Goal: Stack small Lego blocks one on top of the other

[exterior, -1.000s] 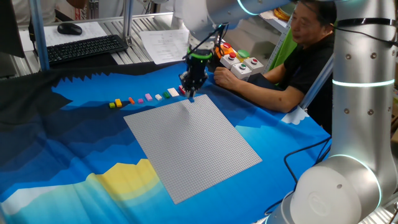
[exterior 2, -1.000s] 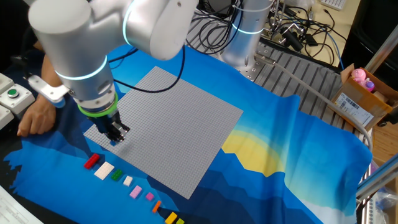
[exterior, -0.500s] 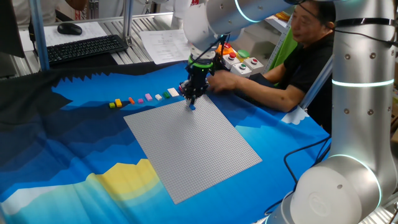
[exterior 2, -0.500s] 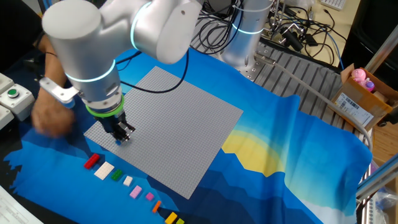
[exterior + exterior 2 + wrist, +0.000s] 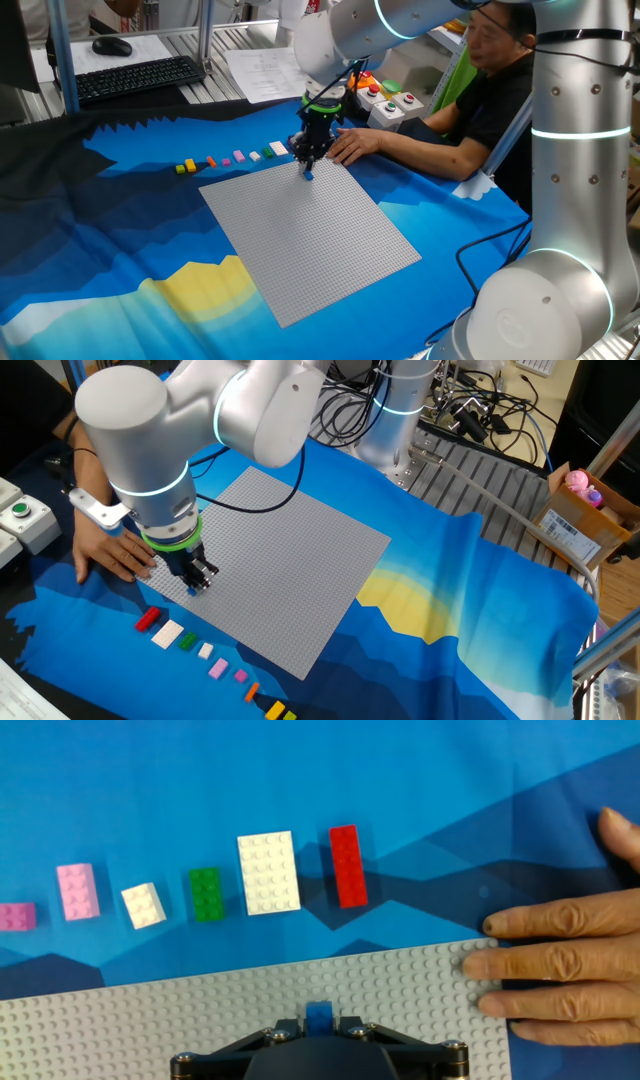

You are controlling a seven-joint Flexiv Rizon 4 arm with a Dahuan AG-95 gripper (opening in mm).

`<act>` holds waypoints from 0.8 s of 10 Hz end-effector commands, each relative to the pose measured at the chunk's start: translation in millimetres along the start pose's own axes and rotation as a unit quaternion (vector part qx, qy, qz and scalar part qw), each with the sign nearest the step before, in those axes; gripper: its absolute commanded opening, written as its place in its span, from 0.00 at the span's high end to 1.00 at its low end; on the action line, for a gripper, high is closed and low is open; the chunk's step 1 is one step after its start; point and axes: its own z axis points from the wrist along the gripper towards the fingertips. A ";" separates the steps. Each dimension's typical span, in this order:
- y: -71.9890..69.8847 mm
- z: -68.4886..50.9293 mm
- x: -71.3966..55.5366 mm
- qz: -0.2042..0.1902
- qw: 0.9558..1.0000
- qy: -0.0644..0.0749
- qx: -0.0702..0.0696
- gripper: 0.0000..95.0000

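My gripper [image 5: 318, 1020] is shut on a small blue Lego block [image 5: 318, 1016], held just over the far corner of the grey baseplate [image 5: 200, 1005]. From the side, the gripper [image 5: 308, 167] hangs low over that corner with the blue block [image 5: 309, 172] at its tip; the gripper [image 5: 197, 582] shows the same in the other fixed view. On the cloth beside the plate lie a red block [image 5: 347, 866], a large white block [image 5: 268, 872], a green block [image 5: 206, 894], a small white block [image 5: 144, 905] and two pink blocks [image 5: 77, 890].
A person's hand [image 5: 560, 965] rests flat on the baseplate's corner, close to my gripper, and the hand [image 5: 352, 144] reaches in from the seated person at the right. Orange and yellow blocks [image 5: 188, 166] end the row. A button box [image 5: 392, 105] stands behind.
The gripper with the blue block has come down lower over the baseplate corner. The person's hand has come forward and settled on the plate.
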 end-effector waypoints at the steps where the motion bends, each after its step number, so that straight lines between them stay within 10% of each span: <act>1: 0.5 0.9 1.2 -0.006 1.000 -0.003 -0.002 1.00; 8: 4.9 3.0 2.8 -0.009 1.000 -0.003 0.000 1.00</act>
